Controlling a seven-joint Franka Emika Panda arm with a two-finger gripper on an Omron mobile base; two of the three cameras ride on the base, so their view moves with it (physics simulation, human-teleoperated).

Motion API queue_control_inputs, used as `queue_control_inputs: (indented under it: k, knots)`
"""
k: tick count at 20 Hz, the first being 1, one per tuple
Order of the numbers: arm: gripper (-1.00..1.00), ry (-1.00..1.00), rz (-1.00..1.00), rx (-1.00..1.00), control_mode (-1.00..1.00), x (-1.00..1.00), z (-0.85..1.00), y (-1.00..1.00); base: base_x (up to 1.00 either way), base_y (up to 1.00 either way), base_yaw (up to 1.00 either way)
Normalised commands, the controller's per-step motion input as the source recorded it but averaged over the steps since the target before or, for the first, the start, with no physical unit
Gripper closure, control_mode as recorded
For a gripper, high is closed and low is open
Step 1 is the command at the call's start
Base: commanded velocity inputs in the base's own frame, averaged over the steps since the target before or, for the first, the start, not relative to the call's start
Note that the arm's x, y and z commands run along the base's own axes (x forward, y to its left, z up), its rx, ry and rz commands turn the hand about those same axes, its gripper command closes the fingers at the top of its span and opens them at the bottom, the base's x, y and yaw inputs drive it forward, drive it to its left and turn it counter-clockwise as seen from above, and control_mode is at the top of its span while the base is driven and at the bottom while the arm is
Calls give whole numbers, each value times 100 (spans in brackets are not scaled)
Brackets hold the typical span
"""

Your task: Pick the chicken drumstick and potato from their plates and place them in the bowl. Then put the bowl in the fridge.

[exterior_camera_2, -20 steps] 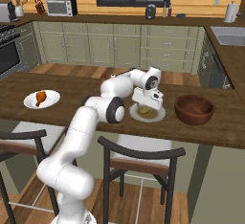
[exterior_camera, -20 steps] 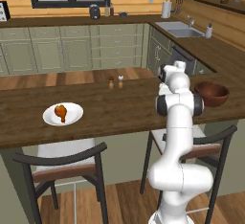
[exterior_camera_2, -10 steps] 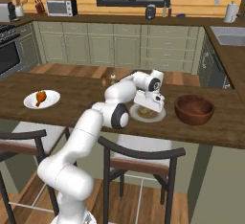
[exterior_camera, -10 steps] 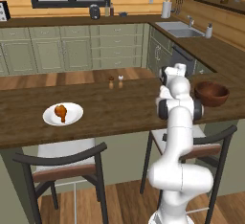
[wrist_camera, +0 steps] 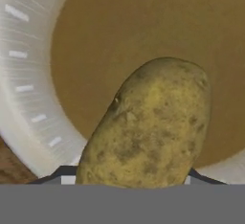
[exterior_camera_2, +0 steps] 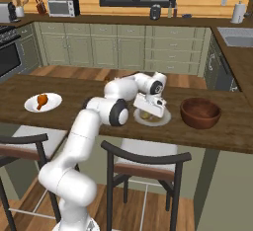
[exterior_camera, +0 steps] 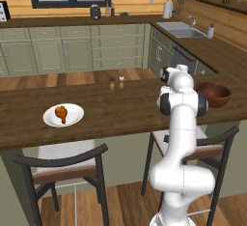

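Note:
In the hand view the potato [wrist_camera: 148, 127], a yellowish-green lump, is over the pale-rimmed plate [wrist_camera: 24, 74] with the brownish-olive centre. My gripper [wrist_camera: 125, 179] is right down over it, closed on the potato, one dark tip pressed against each side. From the right base view the gripper [exterior_camera_2: 150, 110] hangs low over that plate [exterior_camera_2: 165, 119], left of the dark wooden bowl [exterior_camera_2: 200, 112]. The chicken drumstick [exterior_camera_2: 42, 99] rests on the white plate [exterior_camera_2: 53, 104] far left on the counter. In the left base view my arm hides the potato's plate; the drumstick [exterior_camera: 61, 113] and bowl [exterior_camera: 214, 93] show.
Small salt and pepper shakers [exterior_camera: 116, 81] stand at the counter's far edge. Two bar stools [exterior_camera_2: 146, 163] sit under the near edge. Sage-green cabinets line the back wall, and a sink is in the counter along the right side.
The hand has gripped the potato over the pale-rimmed plate and is starting to rise with it. The drumstick, bowl and plates have not moved.

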Motion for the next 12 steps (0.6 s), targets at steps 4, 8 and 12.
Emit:
queue_control_inputs:
  k: [4,8,12]
  knots:
    - [100,-21,-7,-9,-100,-96,42,40,0,0,0]
    - [100,-5,-12,-8,-100,-98,69,1,0,0,0]
    - [100,-2,-16,-5,-100,-64,99,0,0,0,0]
